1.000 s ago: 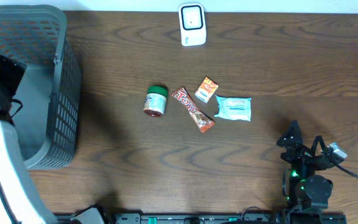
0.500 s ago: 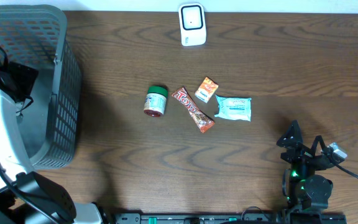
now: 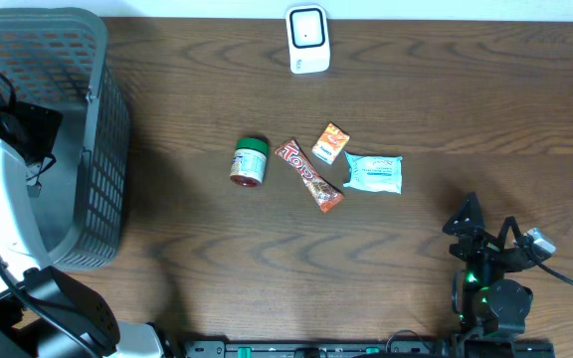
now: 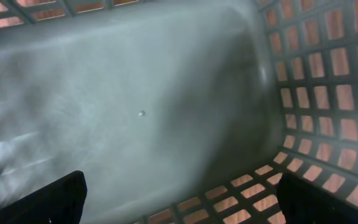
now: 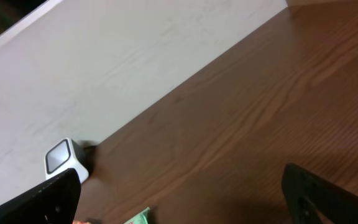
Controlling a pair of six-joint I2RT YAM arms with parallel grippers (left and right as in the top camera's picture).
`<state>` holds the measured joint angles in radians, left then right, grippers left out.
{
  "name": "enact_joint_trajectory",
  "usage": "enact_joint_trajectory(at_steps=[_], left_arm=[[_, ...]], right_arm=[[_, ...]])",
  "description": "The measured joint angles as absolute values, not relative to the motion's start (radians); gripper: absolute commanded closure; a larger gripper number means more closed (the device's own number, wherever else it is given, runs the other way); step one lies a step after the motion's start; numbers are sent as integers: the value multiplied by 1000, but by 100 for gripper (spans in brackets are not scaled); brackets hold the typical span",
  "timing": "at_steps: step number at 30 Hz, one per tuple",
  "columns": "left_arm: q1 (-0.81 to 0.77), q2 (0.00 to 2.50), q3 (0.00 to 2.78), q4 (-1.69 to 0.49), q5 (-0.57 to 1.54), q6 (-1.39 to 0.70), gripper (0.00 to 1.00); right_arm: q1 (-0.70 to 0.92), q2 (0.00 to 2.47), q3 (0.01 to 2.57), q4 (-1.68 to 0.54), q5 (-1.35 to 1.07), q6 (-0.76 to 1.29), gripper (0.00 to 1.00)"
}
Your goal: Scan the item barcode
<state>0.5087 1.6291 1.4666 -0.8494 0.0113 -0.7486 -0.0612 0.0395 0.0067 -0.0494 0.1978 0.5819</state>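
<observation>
Overhead: left hand [image 4: 180, 202] wide open, empty, lowered over basket [image 3: 107, 149]; right hand [image 5: 180, 200] wide open, empty, unmoved

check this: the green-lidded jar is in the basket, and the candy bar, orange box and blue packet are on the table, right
No: the overhead view shows the green-lidded jar on the table too, left of the candy bar, outside the basket. The rest holds.
</observation>
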Motion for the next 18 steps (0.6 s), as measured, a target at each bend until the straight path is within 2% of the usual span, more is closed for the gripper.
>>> enact_joint_trajectory(at_steps=[6, 18], left_arm=[[509, 1608, 1465, -799, 109, -654, 2], [496, 1331, 1464, -749, 261, -456, 2]], right_arm=[[-61, 39, 7, -49, 198, 582, 1], [-61, 39, 7, -49, 198, 582, 1]])
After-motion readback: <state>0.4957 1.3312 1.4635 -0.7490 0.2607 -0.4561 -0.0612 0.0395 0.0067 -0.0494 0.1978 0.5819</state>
